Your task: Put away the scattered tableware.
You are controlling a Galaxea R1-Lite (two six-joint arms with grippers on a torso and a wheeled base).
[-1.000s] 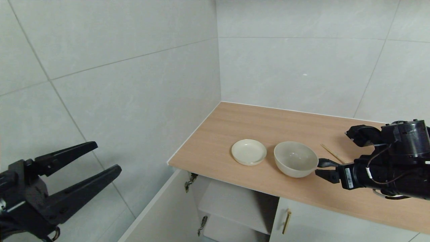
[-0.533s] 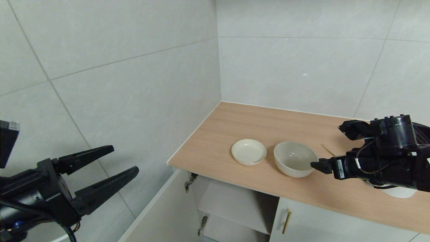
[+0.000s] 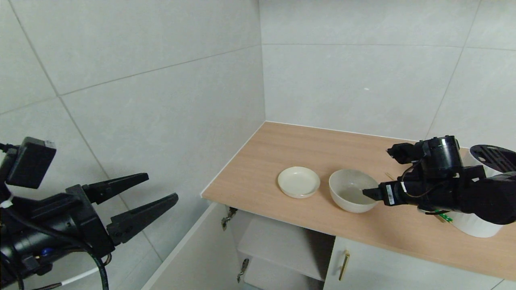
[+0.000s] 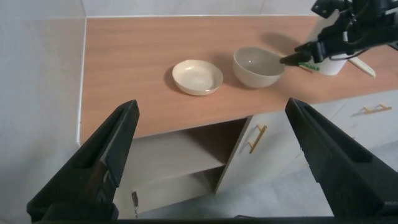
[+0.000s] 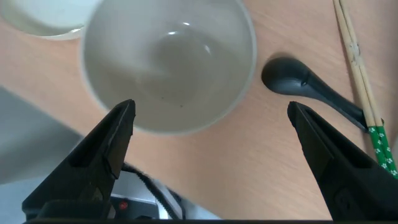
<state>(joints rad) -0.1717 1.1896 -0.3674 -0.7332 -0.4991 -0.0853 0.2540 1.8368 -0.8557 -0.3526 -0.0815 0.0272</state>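
Position of my right hand (image 3: 367,193) at the pale grey ceramic bowl (image 3: 349,198).
Bowl sits on the wooden table (image 3: 306,149), straight ahead of this wide-open, empty hand; my left hand (image 3: 162,186), open too, is well apart.

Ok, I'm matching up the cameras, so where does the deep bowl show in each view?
Head view: bowl near the counter's front edge, right of the small plate.
Left wrist view: bowl far off on the counter, beside that plate.
Right wrist view: bowl close up, next to a black spoon.
Shared landmark: the small plate.
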